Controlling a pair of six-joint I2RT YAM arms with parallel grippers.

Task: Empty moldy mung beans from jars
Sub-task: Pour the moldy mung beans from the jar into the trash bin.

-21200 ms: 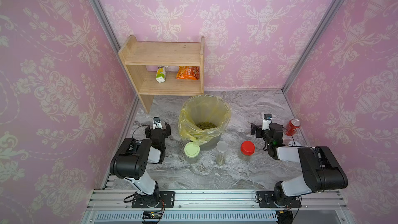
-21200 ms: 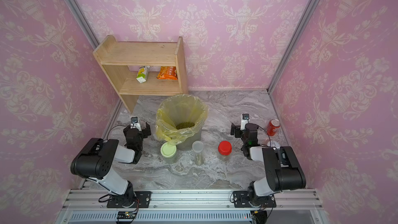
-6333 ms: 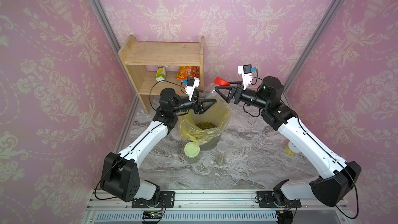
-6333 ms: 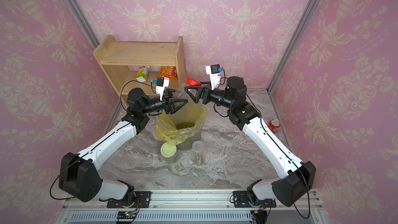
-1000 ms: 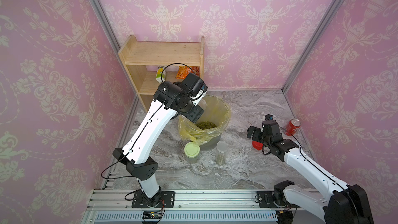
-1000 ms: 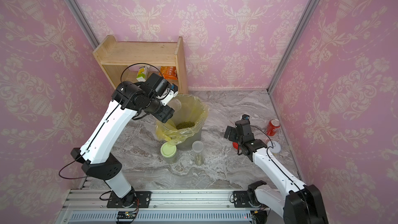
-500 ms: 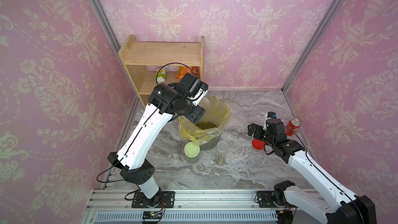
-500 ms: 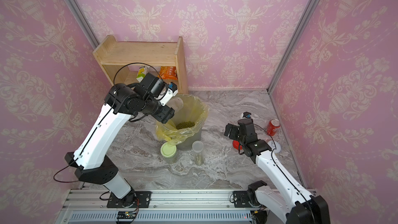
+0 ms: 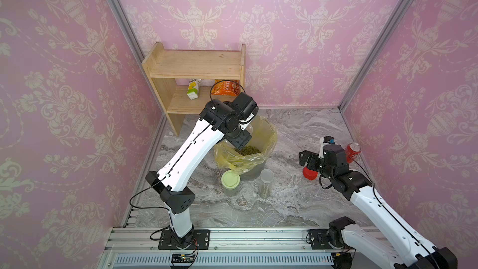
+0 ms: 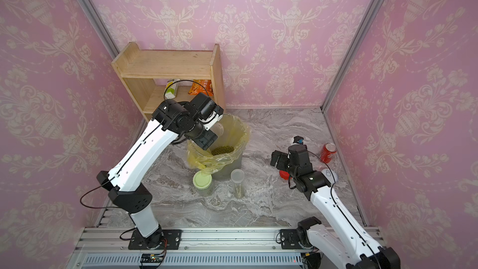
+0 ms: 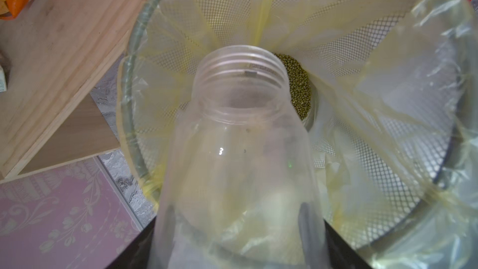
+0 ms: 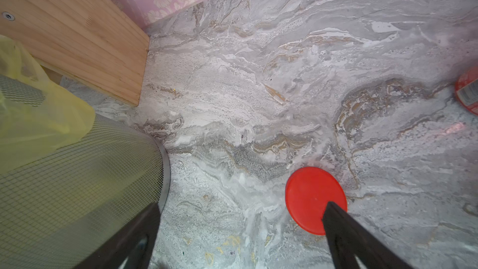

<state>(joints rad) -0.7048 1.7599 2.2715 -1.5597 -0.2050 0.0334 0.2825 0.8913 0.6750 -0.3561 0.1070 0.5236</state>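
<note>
The left gripper (image 9: 240, 138) is clamped on the open jar (image 11: 240, 125), tipped mouth-down over the bin (image 12: 77, 190) toward the bench's back left. It looks empty; beans (image 11: 300, 84) lie in the liner. By my count 1 of 3 is done. Before the bin, the green-lid jar (image 9: 231, 179) and tall jar (image 9: 266, 182) stand capped: 2 left. Near the right edge, the right gripper (image 12: 243, 205) hangs spread above the red lid (image 12: 313, 197).
</note>
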